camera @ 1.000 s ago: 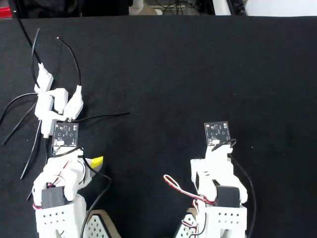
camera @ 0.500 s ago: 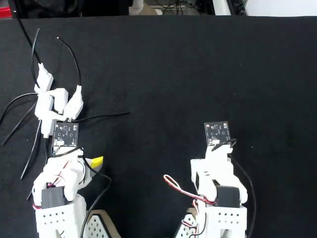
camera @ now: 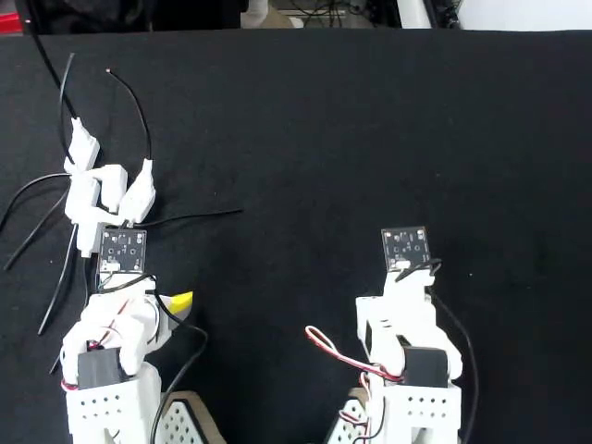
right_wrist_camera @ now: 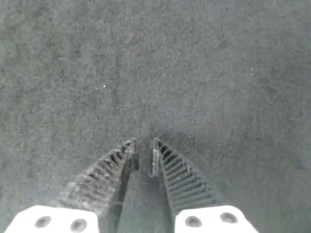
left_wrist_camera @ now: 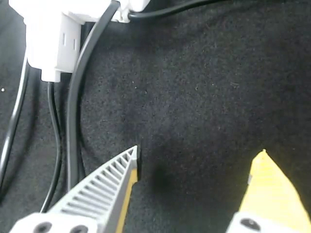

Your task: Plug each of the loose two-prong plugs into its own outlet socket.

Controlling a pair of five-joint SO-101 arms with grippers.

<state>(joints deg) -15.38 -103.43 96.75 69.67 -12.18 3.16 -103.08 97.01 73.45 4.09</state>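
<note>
A white outlet block (camera: 109, 183) lies at the table's left with white two-prong plugs (camera: 83, 145) clustered around it, one plug (camera: 139, 196) on its right side. Black cables (camera: 42, 199) fan out from them. Whether the plugs are seated I cannot tell. My left arm (camera: 116, 319) sits just in front of this cluster. My left gripper (left_wrist_camera: 199, 160) is open over bare cloth, with a white plug body (left_wrist_camera: 53, 39) and black cables (left_wrist_camera: 75, 111) just beyond it. My right gripper (right_wrist_camera: 144, 156) is shut on nothing above bare cloth, far to the right of the plugs.
The table (camera: 370, 120) is covered in black cloth. My right arm (camera: 407, 333) stands at the front right. Red and white wires (camera: 324, 344) loop beside its base. Cables trail off the left edge (camera: 9, 217).
</note>
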